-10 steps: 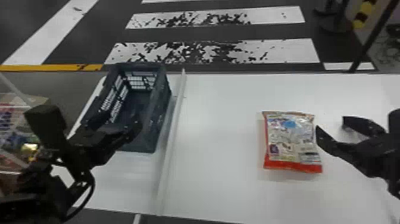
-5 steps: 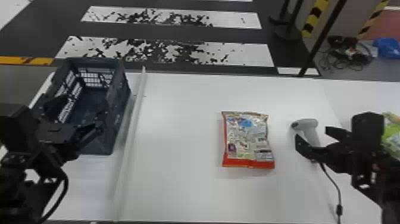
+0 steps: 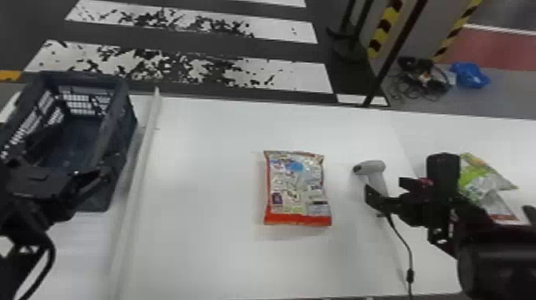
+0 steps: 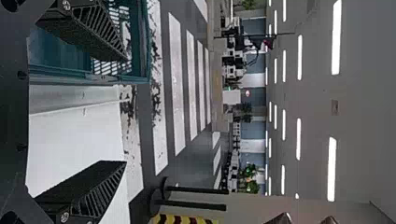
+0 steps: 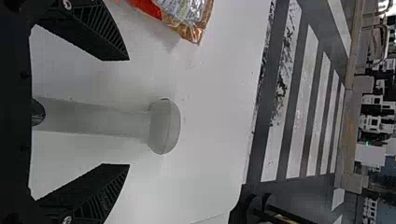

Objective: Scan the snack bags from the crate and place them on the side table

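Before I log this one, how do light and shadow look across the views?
Head view: faint, soft shadow by the snack bag, glints on its wrapper; left wrist view: ceiling lights glare plain white; right wrist view: diffuse shadow around the scanner.

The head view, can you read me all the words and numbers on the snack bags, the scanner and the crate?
None can be quoted.
Red-edged snack bag: printed, but the print is too small and blurred to read.
Green snack bag: too blurred to read any words.
Handheld scanner: no words I can make out.
Crate: no words I can make out.
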